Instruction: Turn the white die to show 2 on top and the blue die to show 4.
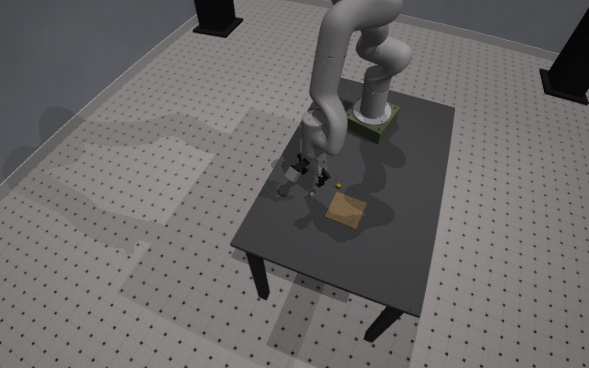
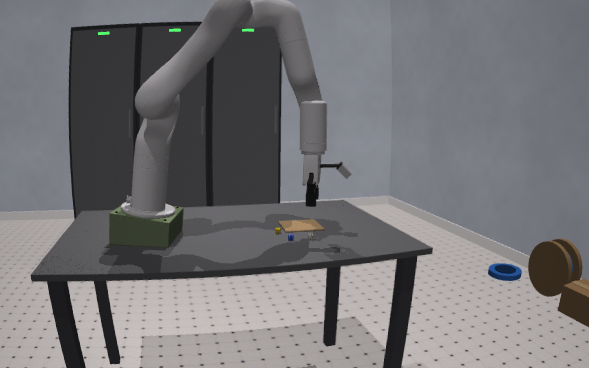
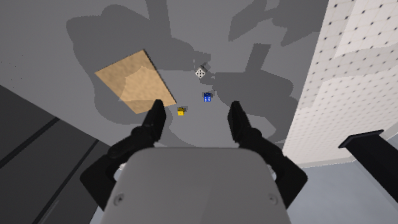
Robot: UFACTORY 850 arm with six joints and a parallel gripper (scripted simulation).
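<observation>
In the wrist view the tan mat (image 3: 134, 82) lies flat on the dark table. The white die (image 3: 200, 73), the blue die (image 3: 207, 97) and the yellow die (image 3: 180, 111) all lie on the table beside the mat, none on it and none touching another. My gripper (image 3: 197, 108) is open and empty, high above the dice. In the exterior view the gripper (image 2: 311, 197) hangs above the table in front of the mat (image 2: 301, 225), with the yellow die (image 2: 277, 230), the blue die (image 2: 290, 237) and the white die (image 2: 310, 234) below. The top faces are too small to read.
The arm's green base block (image 2: 146, 226) stands at the table's other end. The table edge runs close to the white die (image 1: 311, 192). On the floor lie a blue ring (image 2: 504, 271), a wooden spool (image 2: 553, 267) and a cardboard box (image 2: 588, 302).
</observation>
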